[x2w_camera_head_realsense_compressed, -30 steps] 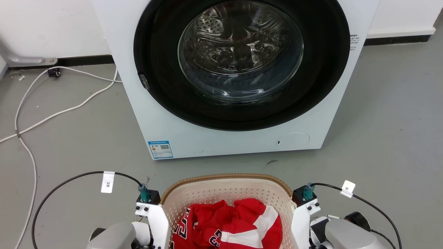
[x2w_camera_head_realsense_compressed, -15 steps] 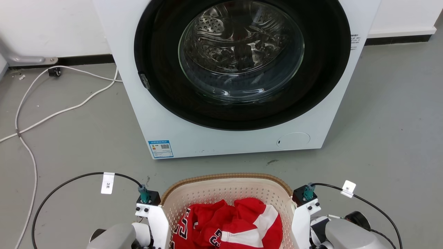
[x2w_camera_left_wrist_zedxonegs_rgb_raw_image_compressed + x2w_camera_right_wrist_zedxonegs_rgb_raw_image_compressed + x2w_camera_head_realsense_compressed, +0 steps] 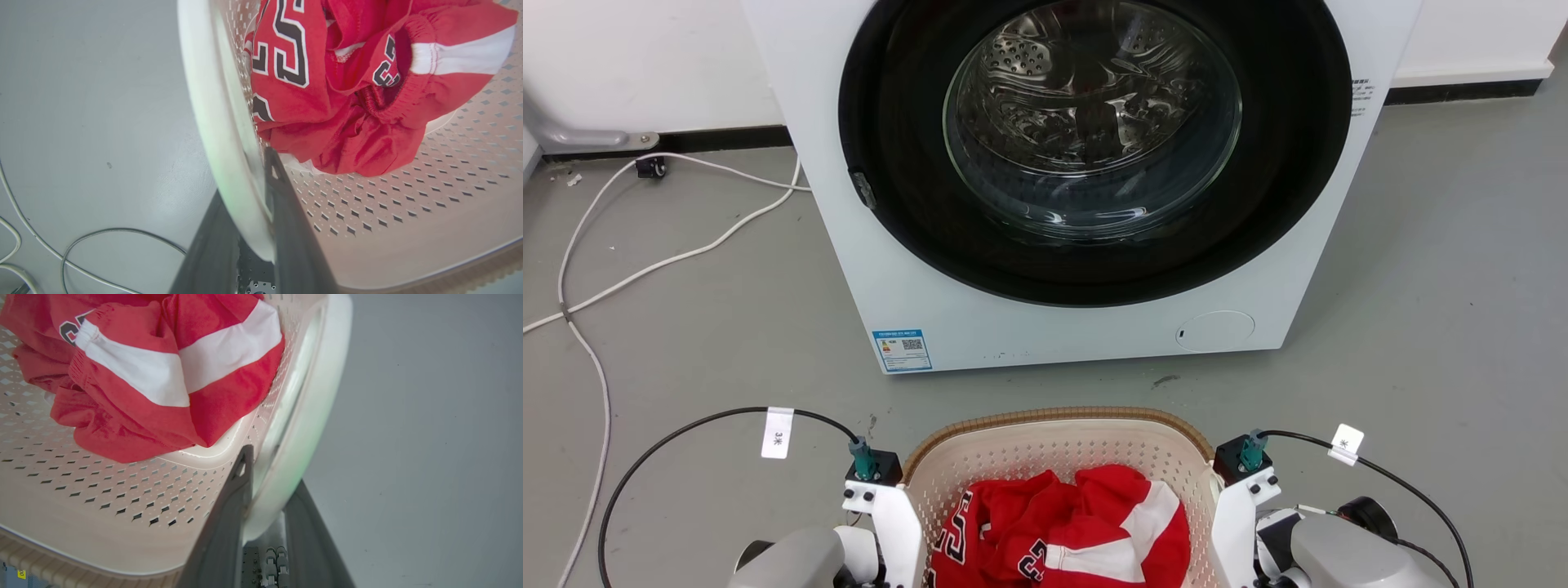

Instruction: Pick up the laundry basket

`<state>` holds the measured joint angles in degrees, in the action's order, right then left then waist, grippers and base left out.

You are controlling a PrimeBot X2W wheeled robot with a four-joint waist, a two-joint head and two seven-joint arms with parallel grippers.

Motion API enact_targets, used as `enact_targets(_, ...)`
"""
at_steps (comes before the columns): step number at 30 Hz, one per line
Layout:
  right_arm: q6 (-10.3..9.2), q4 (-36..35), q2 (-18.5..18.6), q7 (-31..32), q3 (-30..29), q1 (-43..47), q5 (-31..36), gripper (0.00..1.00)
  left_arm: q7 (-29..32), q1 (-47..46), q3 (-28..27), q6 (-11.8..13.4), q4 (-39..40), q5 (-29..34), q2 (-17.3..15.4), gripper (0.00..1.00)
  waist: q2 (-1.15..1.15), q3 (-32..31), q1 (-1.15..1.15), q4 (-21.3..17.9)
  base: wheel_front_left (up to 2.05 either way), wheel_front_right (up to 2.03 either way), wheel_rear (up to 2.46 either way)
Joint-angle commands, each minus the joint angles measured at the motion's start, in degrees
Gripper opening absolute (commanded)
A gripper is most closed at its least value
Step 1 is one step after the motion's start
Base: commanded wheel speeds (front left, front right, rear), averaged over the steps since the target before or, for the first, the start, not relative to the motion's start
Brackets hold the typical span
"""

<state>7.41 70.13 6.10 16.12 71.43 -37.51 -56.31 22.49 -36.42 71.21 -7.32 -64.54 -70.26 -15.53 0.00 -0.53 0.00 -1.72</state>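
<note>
Now the left tool and right tool each clamp one side of the laundry basket.

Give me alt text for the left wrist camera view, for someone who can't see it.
The left gripper clamps the white side handle of the laundry basket, one dark finger inside, one outside. A crumpled red jersey with black numerals lies in the basket, grey floor beside it.

A grey floor meets a white wall with dark skirting. A white washer stands there, its glass door glinting. White cables trail left.
</note>
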Motion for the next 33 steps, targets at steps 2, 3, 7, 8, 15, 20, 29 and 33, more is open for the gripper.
enact_targets(2,0.14,-0.02,-0.20,-0.50,0.37,-0.97,-0.17,0.00,-0.28,-0.98,0.31,-0.23,0.12,-0.01,0.27,0.00,0.00,0.00,0.00,0.02,0.00,0.00,0.00)
enact_targets(3,0.14,-0.01,-0.20,-0.54,0.44,-0.98,-0.24,0.00,-0.32,-1.00,0.38,-0.23,0.10,-0.08,0.29,0.00,0.00,-0.01,0.00,0.02,0.00,0.00,0.00)
enact_targets(7,0.14,0.03,-0.21,-0.57,0.72,-0.98,-0.46,0.00,-0.47,-0.96,0.60,-0.23,0.08,-0.31,0.36,0.00,0.00,-0.06,0.00,0.01,0.00,0.00,0.00)
enact_targets(8,0.14,0.04,-0.22,-0.61,0.79,-0.99,-0.46,0.00,-0.52,-0.94,0.66,-0.23,0.08,-0.30,0.36,0.00,0.00,-0.08,0.00,0.01,0.00,0.00,0.00)
enact_targets(15,0.14,0.19,-0.26,-0.70,1.14,-1.06,-0.86,0.00,-0.66,-1.03,0.98,-0.23,0.13,-0.65,0.34,0.00,0.00,-0.10,0.00,0.00,0.00,0.00,0.00)
enact_targets(20,0.14,0.22,-0.29,-0.77,1.32,-1.01,-0.96,0.00,-0.81,-1.14,1.19,-0.23,0.14,-0.80,0.31,0.00,0.00,-0.12,0.00,0.02,0.00,0.00,0.00)
enact_targets(29,0.14,0.25,-0.28,-0.75,1.57,-1.05,-1.31,0.00,-0.98,-1.26,1.47,-0.23,0.19,-1.14,0.31,0.00,0.00,-0.07,0.00,0.06,0.00,0.00,0.00)
enact_targets(33,0.14,0.28,-0.28,-0.80,1.66,-1.03,-1.41,0.00,-1.01,-1.29,1.56,-0.23,0.24,-1.34,0.36,0.00,0.00,-0.07,0.00,0.12,0.00,0.00,0.00)
